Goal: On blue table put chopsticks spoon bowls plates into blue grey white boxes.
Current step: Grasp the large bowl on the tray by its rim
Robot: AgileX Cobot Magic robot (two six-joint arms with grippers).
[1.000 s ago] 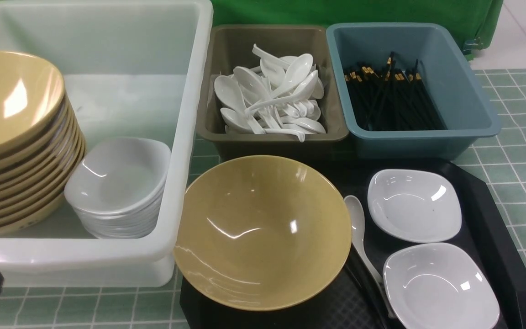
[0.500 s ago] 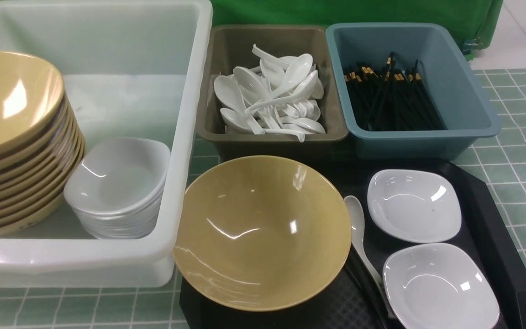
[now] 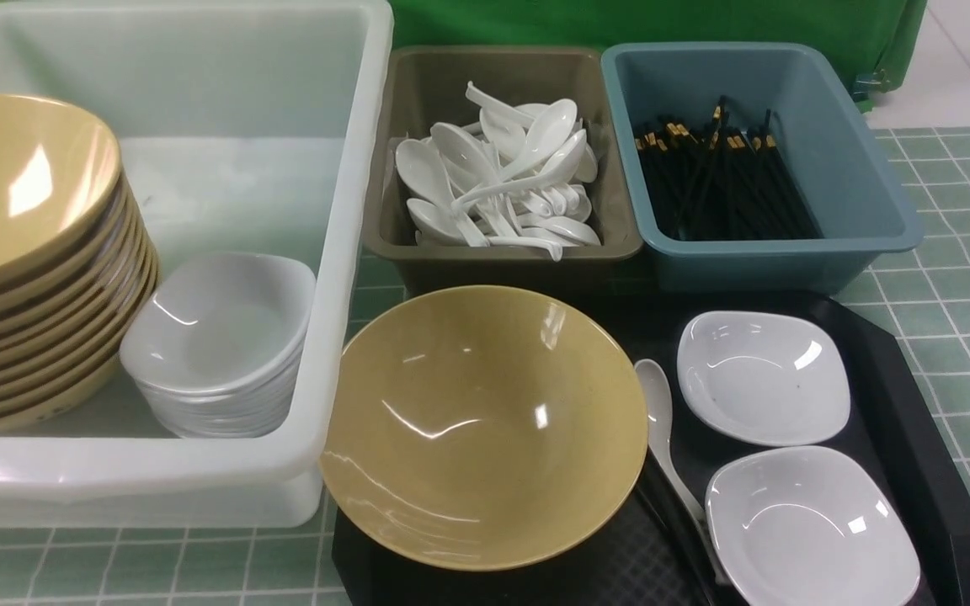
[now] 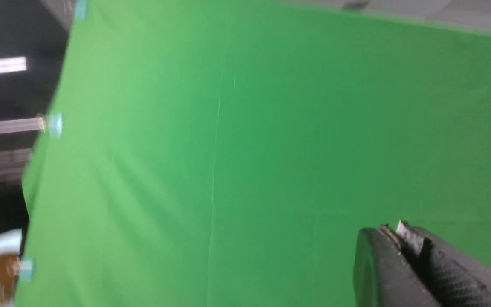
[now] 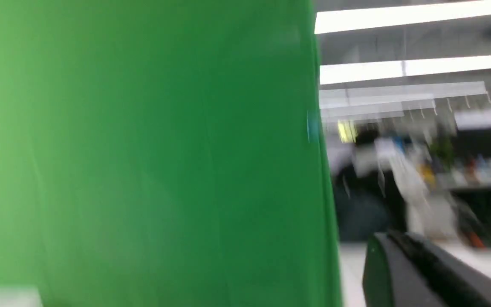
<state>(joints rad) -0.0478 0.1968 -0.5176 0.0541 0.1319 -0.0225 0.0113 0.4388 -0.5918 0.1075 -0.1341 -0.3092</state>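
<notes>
Closest to the robot, a flat black plastic tray [image 3: 914, 404] sits on the blue table [image 3: 956, 311] of small square tiles. On the tray are one wide, round, shiny tan bowl [image 3: 485, 421], a shiny white soup spoon [image 3: 660, 412] just beside the bowl's right edge, and two small white rounded-square dishes, a near plate [image 3: 813, 530] and a far plate [image 3: 763, 379]. I think the tan bowl should go next. It looks hard, smooth and slippery, and heavier than the plates, so it could slide out of a weak pinch. The best place to hold it is the thin rim, one finger inside and one outside. It may chip if dropped. To the left, the big see-through white plastic tub [image 3: 342, 252] holds a stack of tan bowls [image 3: 22, 252] with a stack of white plates [image 3: 215, 337] touching it. Farther back, the olive-grey plastic bin [image 3: 418, 84] is full of white spoons [image 3: 502, 177], and the dusty-blue plastic bin [image 3: 839, 143] beside it holds black chopsticks [image 3: 721, 185] with gold bands. Neither arm shows in the front view. Each wrist camera faces the green cloth [image 4: 228, 149]. The left gripper [image 4: 392, 232] has its fingers pressed together on nothing, and the right gripper [image 5: 384, 243] is blurry but looks closed and empty too.
</notes>
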